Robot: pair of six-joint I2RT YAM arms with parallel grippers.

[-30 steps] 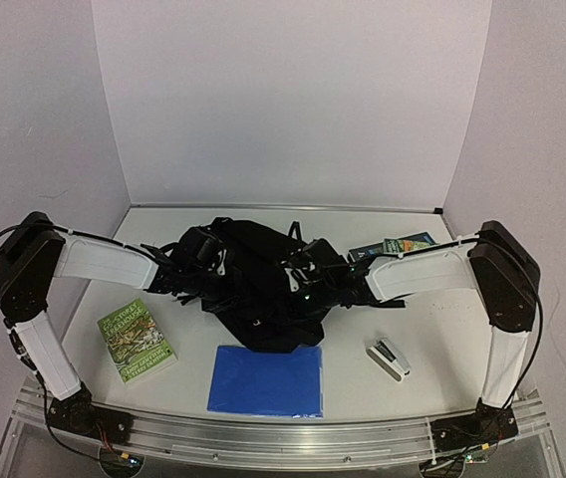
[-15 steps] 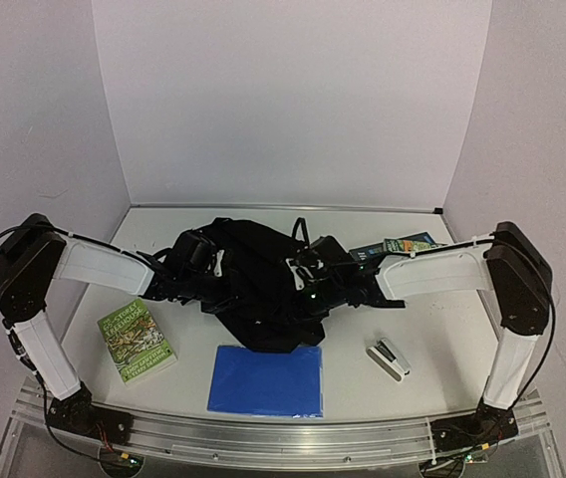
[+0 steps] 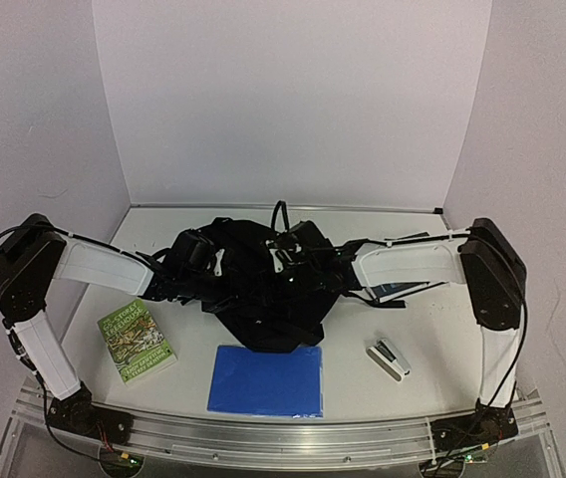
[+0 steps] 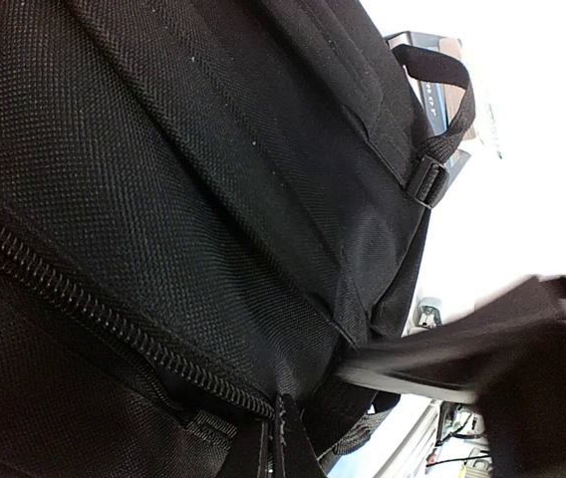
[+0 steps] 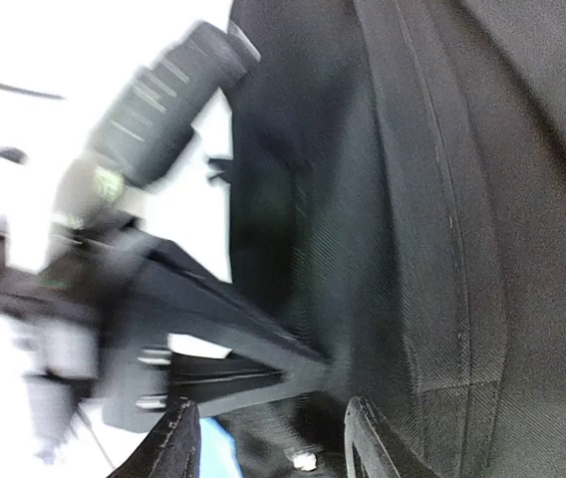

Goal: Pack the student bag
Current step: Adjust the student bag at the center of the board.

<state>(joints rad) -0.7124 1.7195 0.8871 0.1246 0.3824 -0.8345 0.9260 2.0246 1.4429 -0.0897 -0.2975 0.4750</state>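
Observation:
The student bag (image 3: 263,304), a black fabric backpack, lies crumpled in the middle of the table. My left gripper (image 3: 213,267) is on the bag's left side. In the left wrist view that gripper (image 4: 278,450) is shut on a fold of fabric beside the zipper (image 4: 84,299). My right gripper (image 3: 285,257) hovers over the bag's upper middle. Its fingers (image 5: 176,438) stand apart, with only bag fabric (image 5: 432,249) beyond them and nothing held.
A green book (image 3: 137,341) lies front left. In front of the bag is a flat blue folder (image 3: 266,380). A stapler (image 3: 388,358) sits front right. Another book (image 3: 395,291) shows partly under the right forearm. White walls close in the back and both sides.
The right arm has swung left and back over the bag, its jaws opening wider, and now covers most of the book at right. The left arm and its grip have not moved.

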